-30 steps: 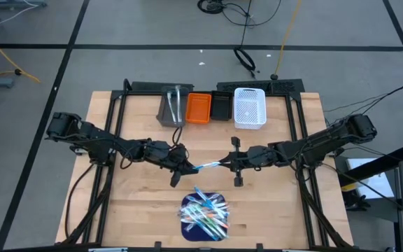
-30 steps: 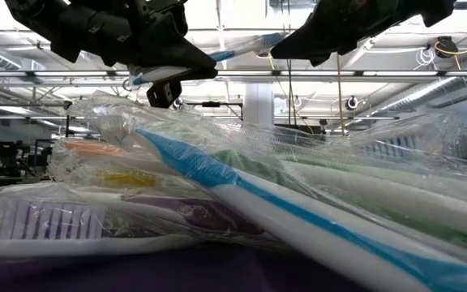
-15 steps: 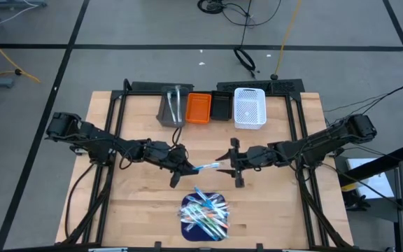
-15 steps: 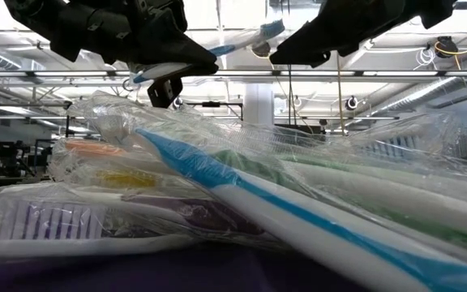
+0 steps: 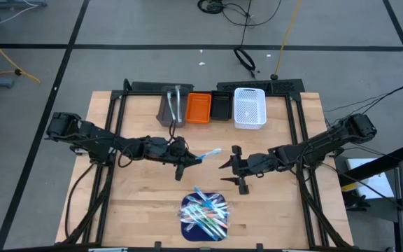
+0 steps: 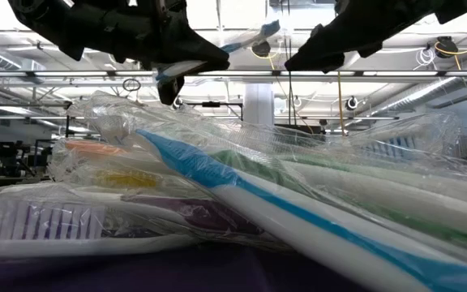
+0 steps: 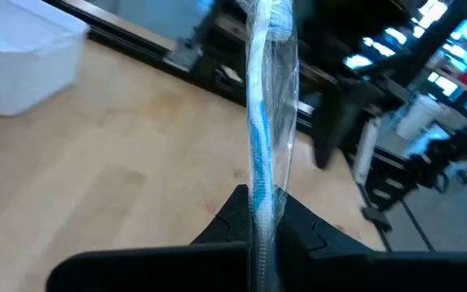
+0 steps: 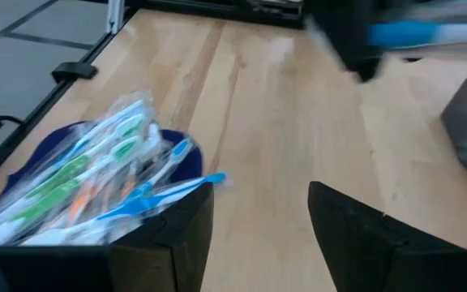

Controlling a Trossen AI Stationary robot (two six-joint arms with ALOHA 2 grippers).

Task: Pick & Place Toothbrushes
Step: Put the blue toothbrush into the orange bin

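Tabletop (image 5: 138, 189): pale wood, matt, visible grain. Toothbrushes (image 5: 205, 213): smooth plastic, sealed in glossy crinkled clear film. Mat (image 8: 177, 144): dark blue, matt. Left tool (image 7: 259, 231): black matt plastic.

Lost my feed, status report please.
Left gripper shut on blue toothbrush, mid-table. Right gripper open, empty. Toothbrush pile on blue mat. Nothing in the way.
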